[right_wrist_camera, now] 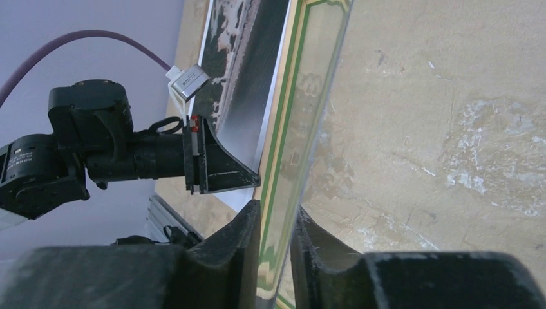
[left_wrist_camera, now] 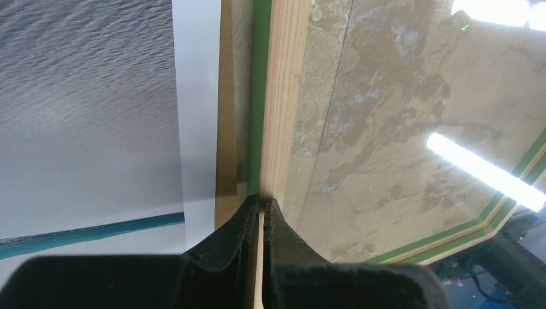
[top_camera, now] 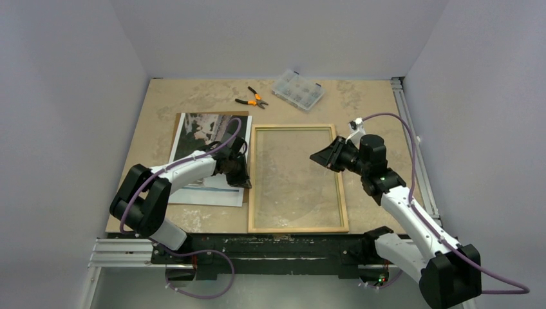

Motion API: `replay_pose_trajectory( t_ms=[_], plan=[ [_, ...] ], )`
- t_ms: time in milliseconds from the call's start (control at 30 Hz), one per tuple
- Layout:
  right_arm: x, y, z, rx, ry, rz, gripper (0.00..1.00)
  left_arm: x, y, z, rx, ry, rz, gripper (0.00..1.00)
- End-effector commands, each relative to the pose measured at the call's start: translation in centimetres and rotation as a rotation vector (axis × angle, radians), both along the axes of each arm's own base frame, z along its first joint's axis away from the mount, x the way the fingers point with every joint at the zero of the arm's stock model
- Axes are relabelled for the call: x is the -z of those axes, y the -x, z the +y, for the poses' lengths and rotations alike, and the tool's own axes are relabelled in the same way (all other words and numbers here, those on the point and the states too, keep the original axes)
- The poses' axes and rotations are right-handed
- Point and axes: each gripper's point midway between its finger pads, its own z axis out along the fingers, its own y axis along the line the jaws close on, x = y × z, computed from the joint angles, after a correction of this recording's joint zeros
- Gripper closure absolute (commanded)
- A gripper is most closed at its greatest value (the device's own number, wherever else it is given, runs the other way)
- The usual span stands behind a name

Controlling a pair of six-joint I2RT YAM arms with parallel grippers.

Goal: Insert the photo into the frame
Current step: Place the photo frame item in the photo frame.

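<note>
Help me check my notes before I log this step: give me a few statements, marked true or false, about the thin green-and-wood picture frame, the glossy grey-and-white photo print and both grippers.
1. The glossy grey-and-white photo print sits inside the frame. False: it lies left of the frame, on the brown fibreboard sheet.
2. The thin rectangular frame shows its pale wood back upward. True.
3. The orange-handled pliers lie on the frame's pane. False: they lie on the table beyond the frame, near the clear plastic compartment box.
4. The left gripper is shut on the frame's left rail. True.
5. The right gripper hangs over the photo. False: its fingers stand on either side of the frame's right edge.
</note>
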Motion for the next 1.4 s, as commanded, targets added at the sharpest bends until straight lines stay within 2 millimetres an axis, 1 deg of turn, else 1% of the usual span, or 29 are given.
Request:
replay_pose_trajectory(
  t_ms=[0,167,200,267,333,400,533,633,700,767,800,833,1033,1167,1267,1367],
  plan=[
    [-2.0,-0.4,0.0,-0.014,0.022,-0.057,0.73,3.1,0.5,2.1,0.005,-0.127,0.024,1.0],
    [-3.4,-0.1,0.5,-0.045,0.0,-0.072,0.39,3.1,0.4,2.0,0.007,-0.125,0.023,1.0],
    [-3.8,0.0,0.6,-0.055,-0.007,-0.075,0.35,3.1,0.4,2.0,0.005,-0.125,0.024,1.0],
    [-4.4,0.2,1.0,-0.082,-0.02,-0.077,0.3,3.1,0.5,2.0,0.007,-0.125,0.025,1.0],
    [-5.1,0.3,1.3,-0.103,-0.026,-0.074,0.29,3.1,0.4,2.0,0.008,-0.125,0.025,1.0],
    [-5.2,0.3,1.5,-0.125,-0.016,-0.058,0.29,3.2,0.4,2.0,0.009,-0.125,0.025,1.0],
    [-4.0,-0.3,1.2,-0.122,0.043,-0.021,0.31,3.2,0.4,1.9,0.013,-0.125,0.028,1.0],
    [-2.3,-0.9,1.3,-0.137,0.076,0.024,0.34,3.3,0.5,2.0,0.014,-0.129,0.028,1.0],
    [-1.4,-1.1,1.4,-0.15,0.096,0.053,0.37,3.3,0.5,2.1,0.014,-0.132,0.029,1.0],
    [-0.9,-1.2,1.6,-0.164,0.099,0.073,0.47,3.3,0.5,2.1,0.014,-0.132,0.029,1.0],
    [-0.8,-1.2,1.6,-0.171,0.103,0.078,0.5,3.3,0.5,2.1,0.015,-0.132,0.031,1.0],
    [-0.8,-1.2,1.6,-0.176,0.11,0.082,0.5,3.3,0.6,2.1,0.016,-0.132,0.032,1.0],
    [-2.8,-1.2,1.2,-0.184,0.132,0.07,0.49,3.3,0.6,2.1,0.019,-0.135,0.031,1.0],
    [-4.0,-0.9,1.4,-0.228,0.141,0.078,0.43,3.4,0.6,2.2,0.02,-0.138,0.033,1.0],
    [-4.4,-1.2,1.5,-0.247,0.153,0.083,0.38,3.3,0.6,2.1,0.021,-0.136,0.033,1.0],
    [-4.0,-1.9,1.4,-0.244,0.181,0.101,0.37,3.3,0.6,2.1,0.022,-0.135,0.031,1.0]
  ],
)
